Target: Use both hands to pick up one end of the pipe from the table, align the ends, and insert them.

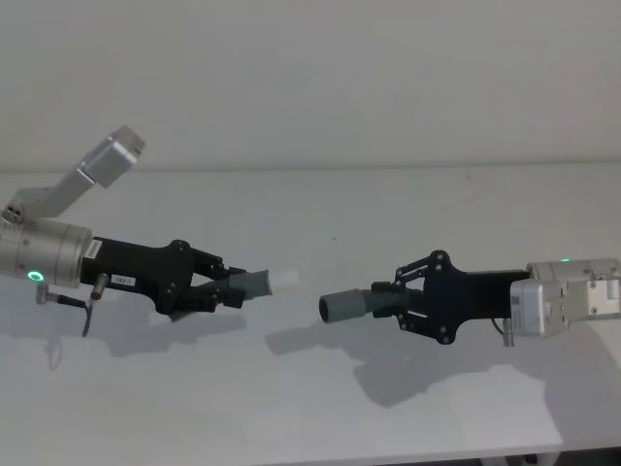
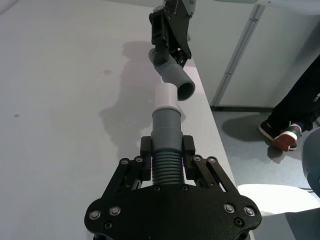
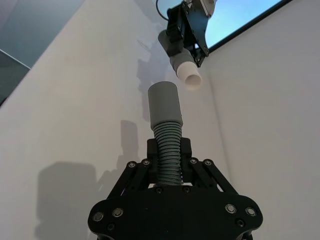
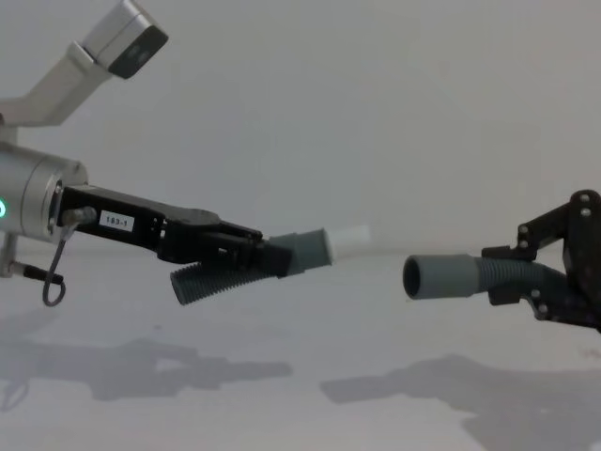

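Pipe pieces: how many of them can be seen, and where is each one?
2. One pipe piece, with the white tip, is held in the left gripper above the table. The other pipe piece, with the open socket, is held in the right gripper, facing it across a gap.

A pale plain wall [image 1: 320, 78] is seen behind the work surface in the head and chest views. In the left wrist view, a grey floor [image 2: 250, 145] is seen beyond the surface's edge, with a white panel or cabinet front [image 2: 280, 55] standing on it. At the edge of that view a person's dark trouser leg [image 2: 302, 95] and a dark shoe [image 2: 280, 136] are seen on the floor. A white rounded object [image 2: 272, 197], possibly a seat or a base, is seen lower down. In the right wrist view a bright blue-white panel [image 3: 240, 20], perhaps a screen, is seen against the wall.
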{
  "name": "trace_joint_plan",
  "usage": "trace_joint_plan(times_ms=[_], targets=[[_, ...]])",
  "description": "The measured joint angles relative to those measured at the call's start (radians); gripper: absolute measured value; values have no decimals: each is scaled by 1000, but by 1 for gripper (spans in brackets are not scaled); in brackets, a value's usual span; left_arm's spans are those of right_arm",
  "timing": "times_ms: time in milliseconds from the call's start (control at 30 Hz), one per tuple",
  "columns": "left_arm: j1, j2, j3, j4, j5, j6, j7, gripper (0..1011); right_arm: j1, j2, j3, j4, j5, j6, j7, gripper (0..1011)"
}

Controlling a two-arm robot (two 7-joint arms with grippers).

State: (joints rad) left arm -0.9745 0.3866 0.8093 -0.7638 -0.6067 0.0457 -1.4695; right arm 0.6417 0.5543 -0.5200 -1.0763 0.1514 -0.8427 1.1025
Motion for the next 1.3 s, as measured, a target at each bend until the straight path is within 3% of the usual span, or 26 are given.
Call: trace_joint_plan(times_ms=[700, 1300], targets=[[0, 23, 26, -37, -6, 42, 16, 327, 16, -7, -2, 39, -47, -3, -57, 226], [4, 9, 44, -34, -17, 50, 32, 327, 28, -16, -12, 58, -58, -11, -83, 226]])
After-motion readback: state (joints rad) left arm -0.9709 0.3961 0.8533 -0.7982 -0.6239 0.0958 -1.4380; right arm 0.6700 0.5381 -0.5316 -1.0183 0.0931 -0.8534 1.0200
